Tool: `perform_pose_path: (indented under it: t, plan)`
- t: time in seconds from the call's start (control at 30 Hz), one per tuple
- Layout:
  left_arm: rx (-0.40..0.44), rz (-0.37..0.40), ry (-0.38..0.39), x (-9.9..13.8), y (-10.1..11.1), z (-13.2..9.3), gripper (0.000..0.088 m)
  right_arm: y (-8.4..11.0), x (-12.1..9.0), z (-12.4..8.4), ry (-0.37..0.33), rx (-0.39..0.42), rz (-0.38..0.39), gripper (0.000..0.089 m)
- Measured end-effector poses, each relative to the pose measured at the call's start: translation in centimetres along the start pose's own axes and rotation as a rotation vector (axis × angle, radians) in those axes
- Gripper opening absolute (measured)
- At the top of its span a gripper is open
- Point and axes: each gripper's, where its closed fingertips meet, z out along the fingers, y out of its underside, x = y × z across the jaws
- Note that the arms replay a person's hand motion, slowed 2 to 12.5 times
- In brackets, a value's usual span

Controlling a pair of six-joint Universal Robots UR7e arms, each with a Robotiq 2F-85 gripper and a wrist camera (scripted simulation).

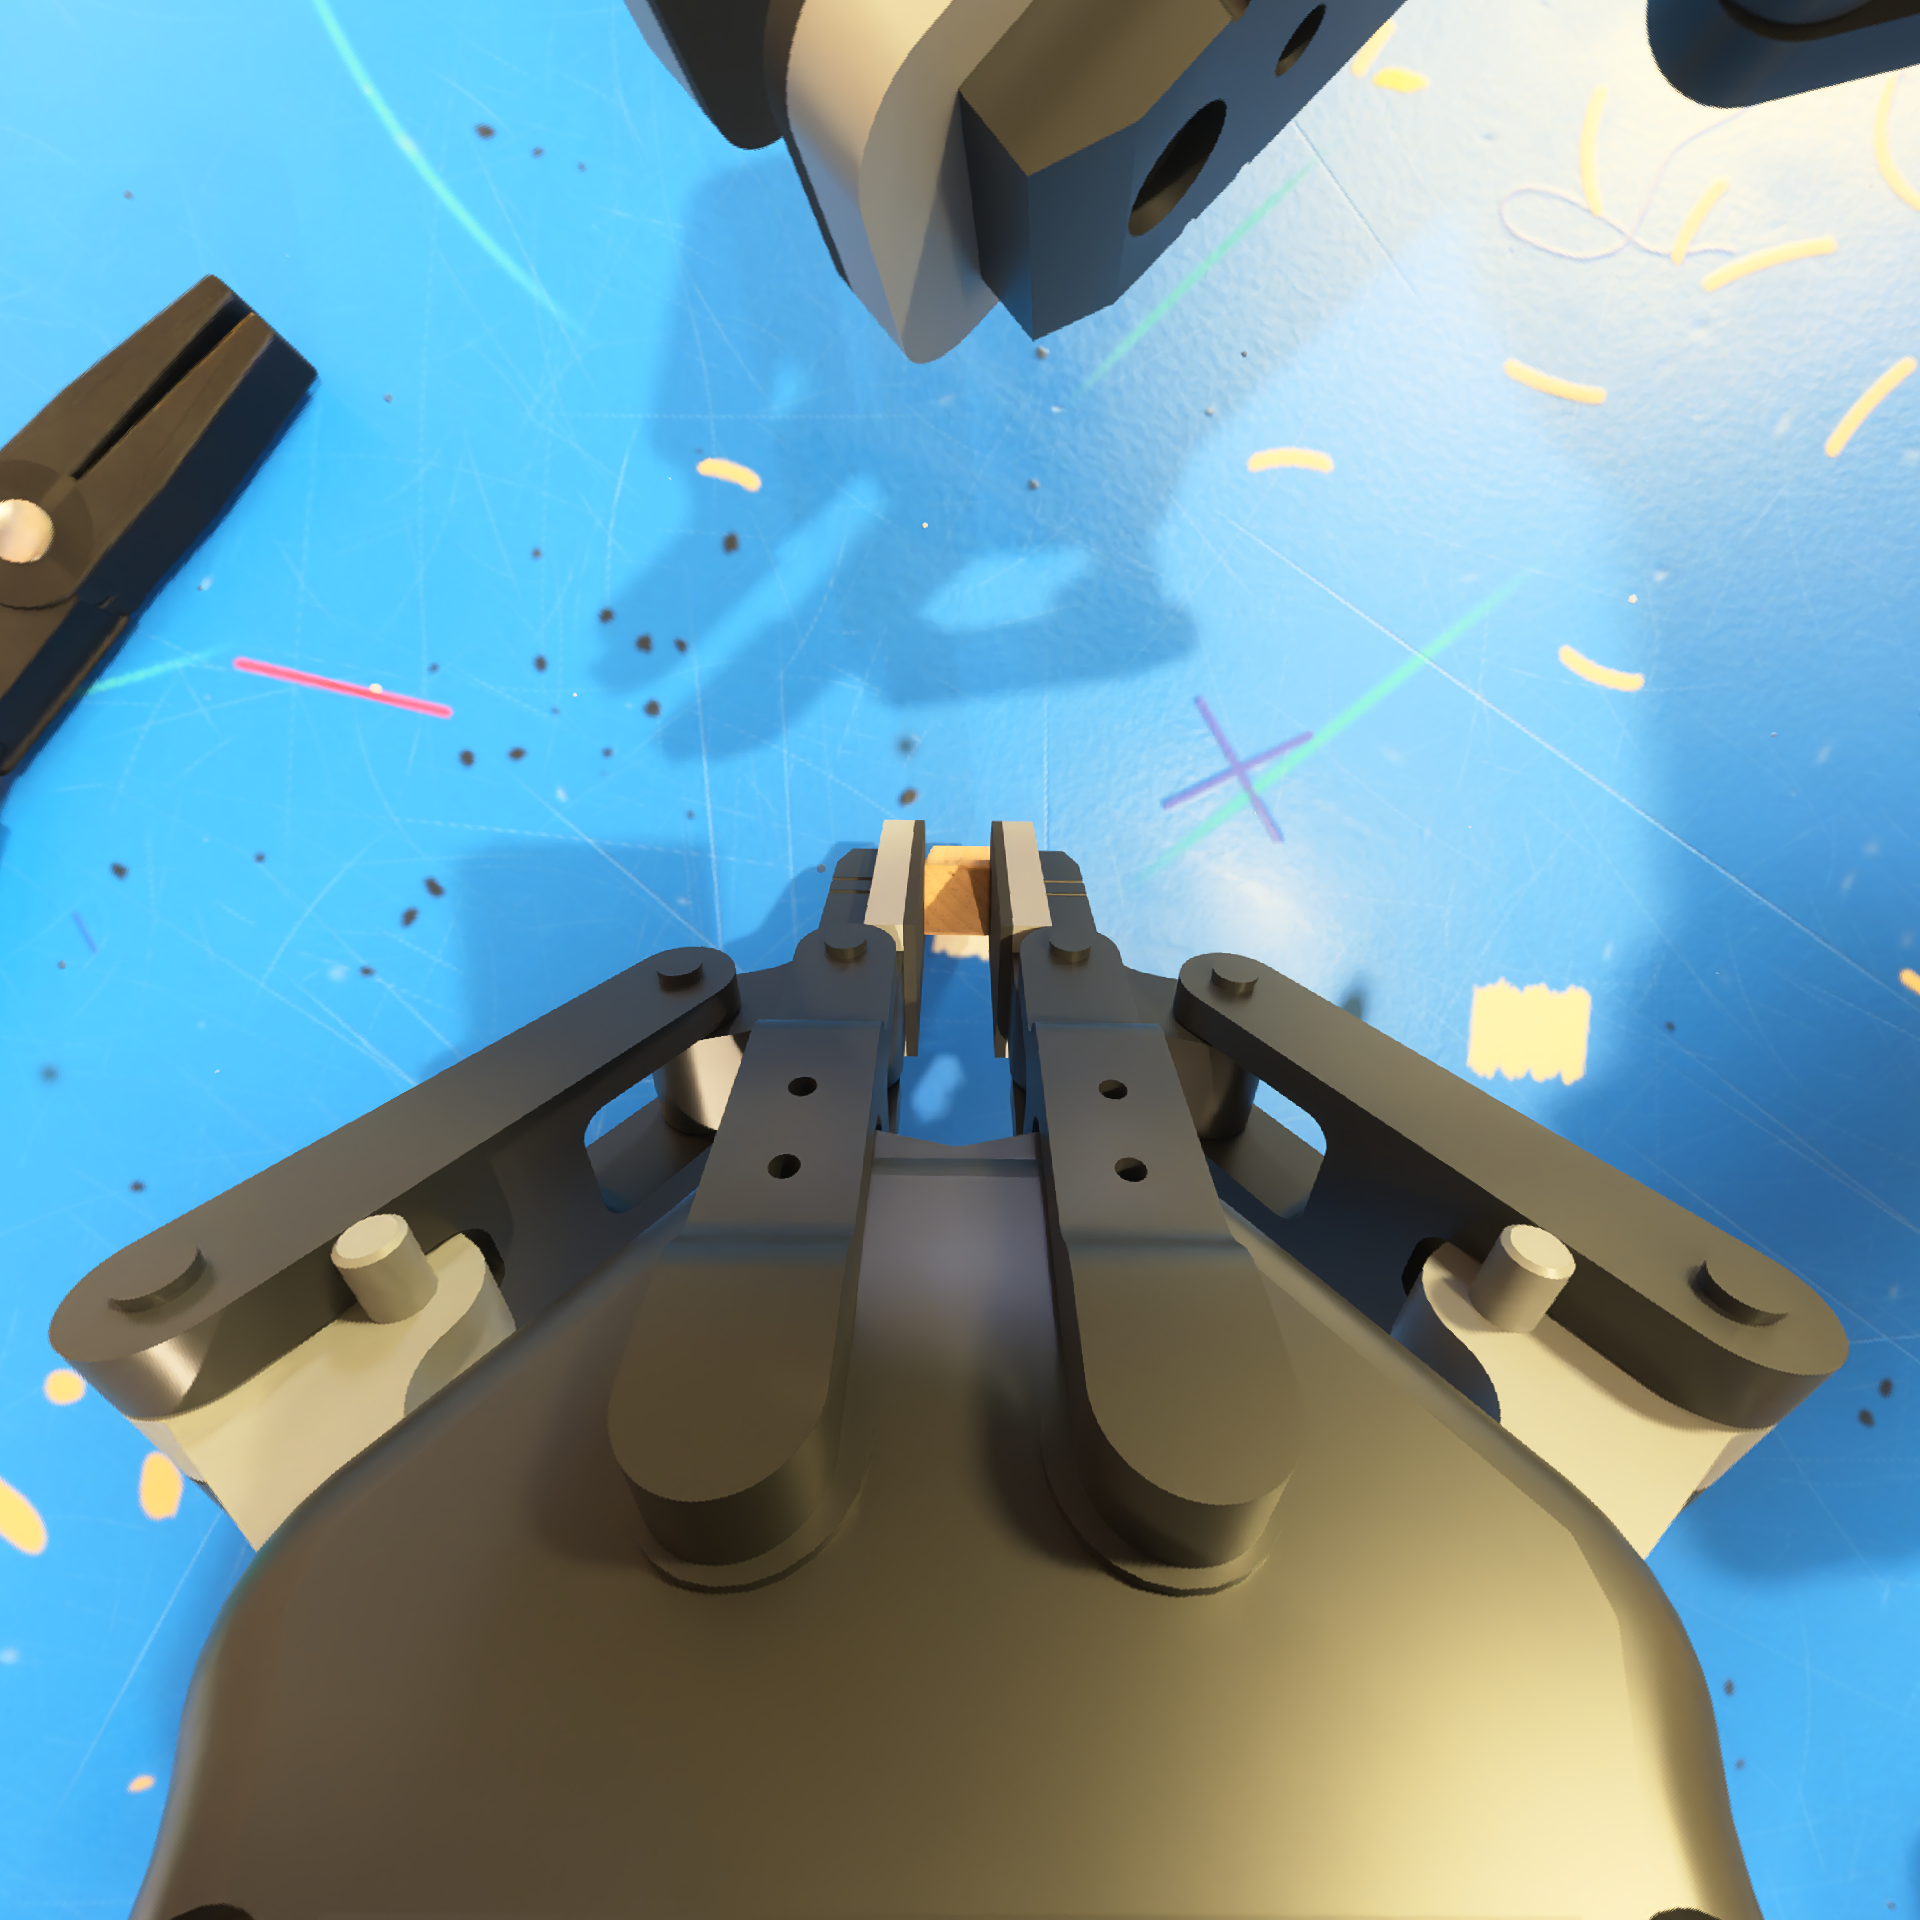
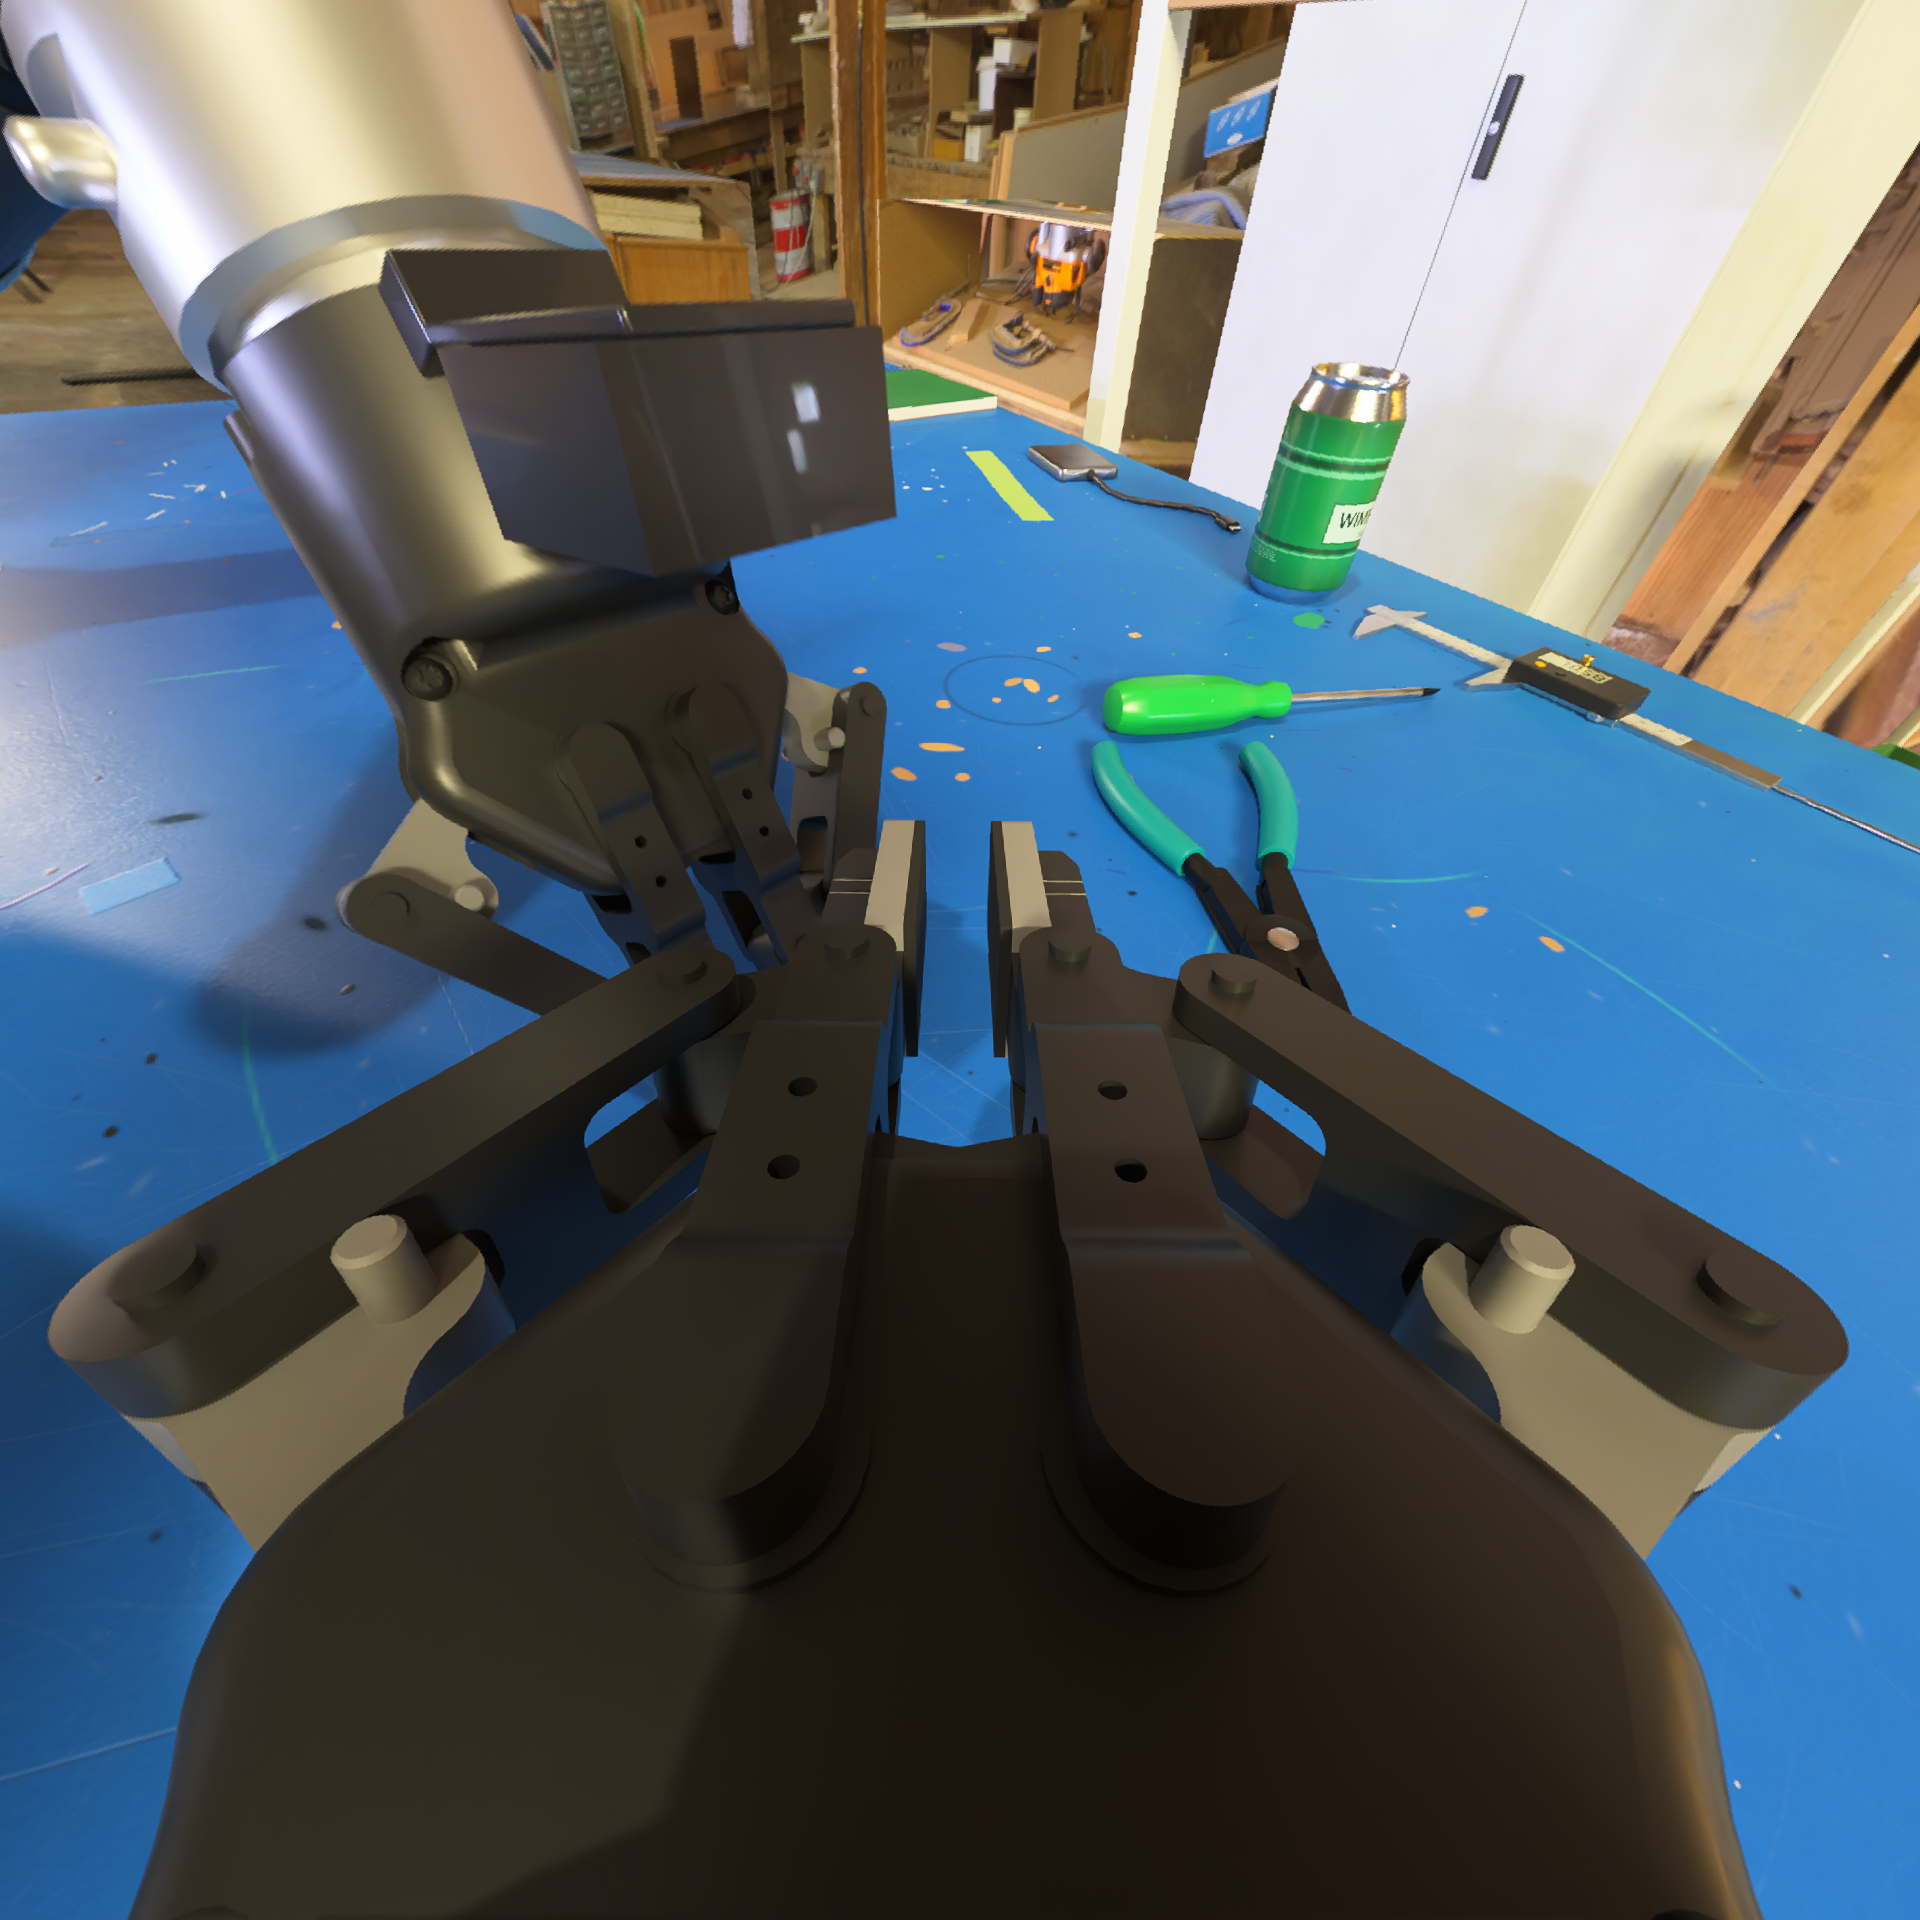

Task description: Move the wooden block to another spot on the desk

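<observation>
In the left wrist view my left gripper is shut on a small wooden block, which sits between the fingertips just above the blue desk. The right gripper's fingers hang at the top of that view, beyond the block and apart from it. In the right wrist view my right gripper has a narrow gap between its pads with only desk showing through. The left arm and its gripper come down close at its left; the block is hidden there.
Teal-handled pliers lie just right of the grippers, with their jaws in the left wrist view. Farther back are a green screwdriver, a green can, a caliper and a small cabled device.
</observation>
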Motion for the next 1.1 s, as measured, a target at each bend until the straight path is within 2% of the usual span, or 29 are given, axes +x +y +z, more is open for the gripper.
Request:
perform_pose_path:
  t: [0.23, 0.33, 0.57, 0.87, 1.1]
  plan:
    - [0.029, -0.012, 0.011, 0.3, -0.3, 0.7, 0.0112, 0.4, -0.5, 0.3, -0.013, -0.024, -0.021, 0.0112]
    - [0.051, -0.024, 0.027, 0.6, -0.5, 0.8, 0.0265, 0.6, -0.7, 0.5, -0.016, -0.037, -0.031, 0.0112]
    - [0.083, -0.033, 0.023, 0.6, -0.5, 0.4, 0.0295, 1.2, -1.1, 0.9, -0.023, -0.073, -0.044, 0.0112]
    - [0.149, -0.007, -0.037, -0.3, -0.1, -2.0, 0.0295, 1.9, -1.3, 1.2, -0.032, -0.105, -0.029, 0.0112]
    - [0.254, -0.028, -0.009, -0.5, 0.5, -4.8, 0.0294, 2.1, -1.7, 1.4, -0.060, -0.110, -0.006, 0.0120]
